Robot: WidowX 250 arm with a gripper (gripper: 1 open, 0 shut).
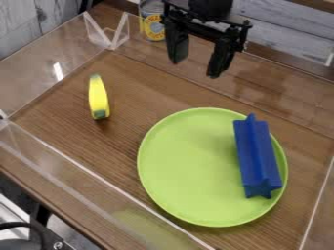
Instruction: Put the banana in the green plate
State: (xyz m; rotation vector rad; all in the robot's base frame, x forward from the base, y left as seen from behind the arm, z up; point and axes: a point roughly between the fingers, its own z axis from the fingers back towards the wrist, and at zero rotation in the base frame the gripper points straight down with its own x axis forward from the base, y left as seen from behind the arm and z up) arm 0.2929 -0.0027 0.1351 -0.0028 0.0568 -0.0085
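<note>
- The wooden table (78, 146) is the biggest thing in view, a brown wood-grain surface enclosed by clear plastic walls (33, 68) on the left, back and front edges.
- The green plate (196, 171) comes next: a large round lime-green dish with a shallow rim, lying flat on the right half of the table, towards the near edge.
- The gripper (198, 59) hangs from the arm at the top centre of the view, pointing down, black, with its two fingers (177, 49) spread wide apart and nothing between them. It is above the table's back part, beyond the far rim of the plate and clear of it.
- A blue ridged block (257, 156) lies on the right side of the plate, long axis running from back to front, its back end over the rim.
- The banana (98, 98) is the smallest: a curved yellow toy with greenish tips, lying on the bare wood to the left of the plate and apart from it, its length running roughly front to back. Relative to the gripper it sits to the left and nearer the camera, well apart; the released fingers neither touch it nor stand over it.
</note>
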